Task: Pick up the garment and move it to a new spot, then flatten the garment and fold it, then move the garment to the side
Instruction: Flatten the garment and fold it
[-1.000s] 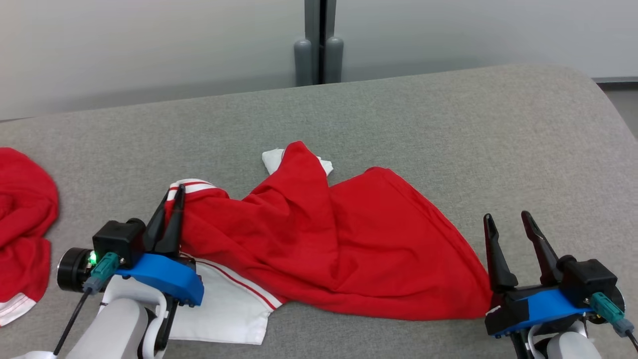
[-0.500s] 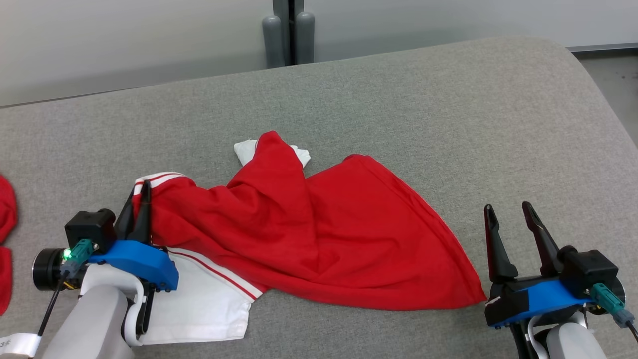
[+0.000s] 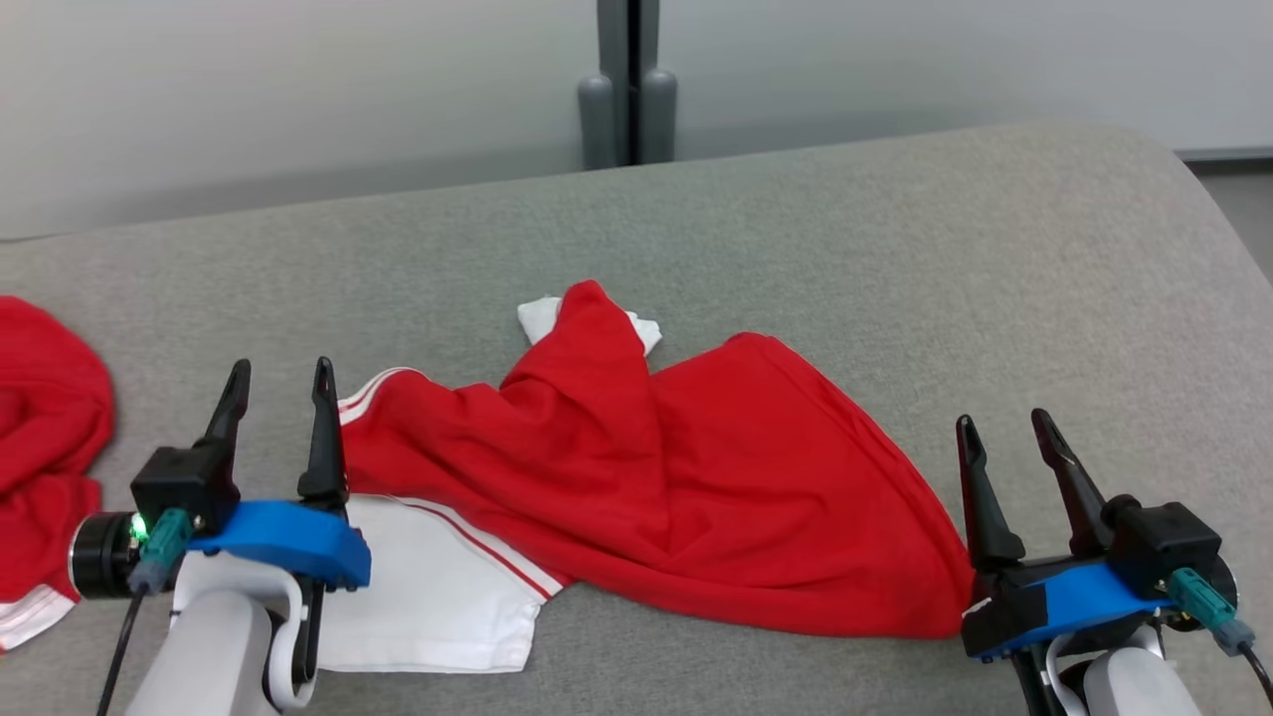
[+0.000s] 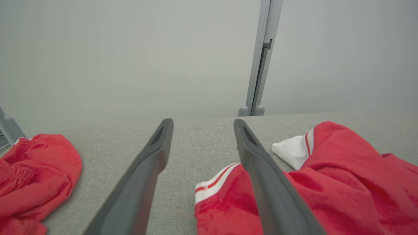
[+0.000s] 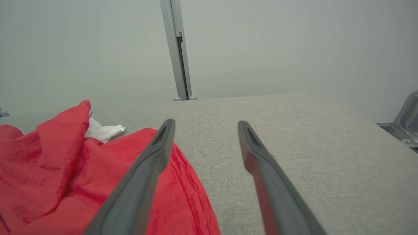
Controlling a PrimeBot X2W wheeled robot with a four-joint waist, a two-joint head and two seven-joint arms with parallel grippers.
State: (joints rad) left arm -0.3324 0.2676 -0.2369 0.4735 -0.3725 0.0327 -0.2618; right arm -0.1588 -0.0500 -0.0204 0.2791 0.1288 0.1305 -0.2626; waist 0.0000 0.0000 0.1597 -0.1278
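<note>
Left gripper (image 3: 280, 365) springs open, releasing the sleeve (image 3: 398, 418) near the bench's (image 3: 895, 249) front edge. Right gripper (image 3: 1000, 420) gapes empty too. The garment (image 3: 696, 477) lies rumpled: flattening likely comes next.

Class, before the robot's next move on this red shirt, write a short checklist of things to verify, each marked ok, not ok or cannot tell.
1. Left pincer open, holding nothing: ok.
2. Right pincer open, holding nothing: ok.
3. Red shirt lying flat: not ok, bunched, with a raised fold in the middle.
4. Bare grey cushion for spreading it: ok, beyond the shirt and to its right.
5. Other red garment apart from the shirt: ok, grey shows between them.
6. Far white sleeve untwisted: cannot tell, mostly hidden behind the fold.
</note>
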